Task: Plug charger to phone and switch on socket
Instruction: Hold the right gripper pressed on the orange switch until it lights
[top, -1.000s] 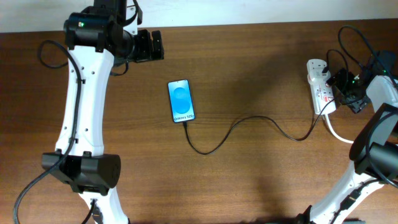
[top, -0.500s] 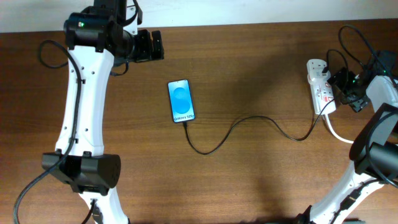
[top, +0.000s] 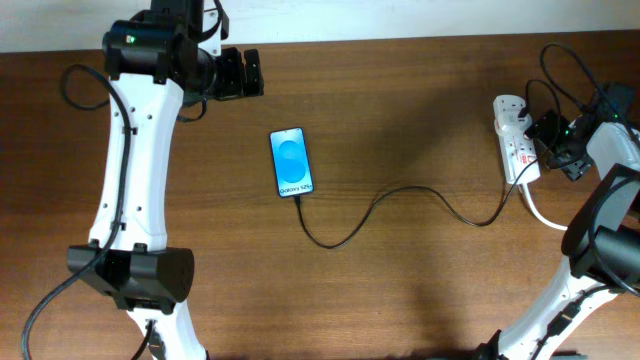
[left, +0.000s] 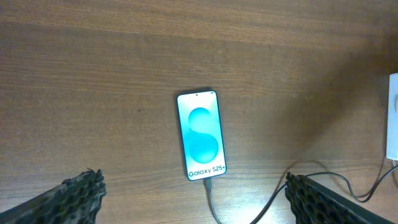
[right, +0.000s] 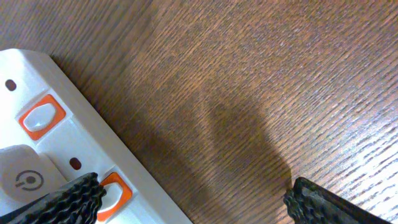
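Near the middle of a brown wooden table (top: 420, 290), the phone (top: 291, 162) is lying flat and face up. Its blue screen is glowing, with the black "Galaxy S25+" lettering sitting at the end nearer the robot's bases. The charger (top: 405, 188) is meeting the phone at that same end, its small black tip resting against the bottom edge. From there the thin black cable is looping forward, then rising and dipping across the bare wood toward the right, where it is reaching the socket (top: 512, 135).

The socket is lying lengthwise near the table's right edge, well apart from the phone, with a thick white cord (top: 540, 213) trailing from its near end.

The left pincer (top: 241, 72) is hanging beyond the phone toward the far left, clear of it. The left wrist view is showing its fingers (left: 74, 196) spread wide with nothing between them.

The right pincer (top: 552, 140) is hovering just beside the socket, and the right wrist view is showing its jaws standing wide apart and empty. One finger (right: 62, 202) is overlapping an orange-red switch (right: 117, 186) on the white strip, though whether it is touching cannot be told. A second switch (right: 40, 116) is sitting farther along, beside a white block (right: 22, 177) marked with a power symbol.
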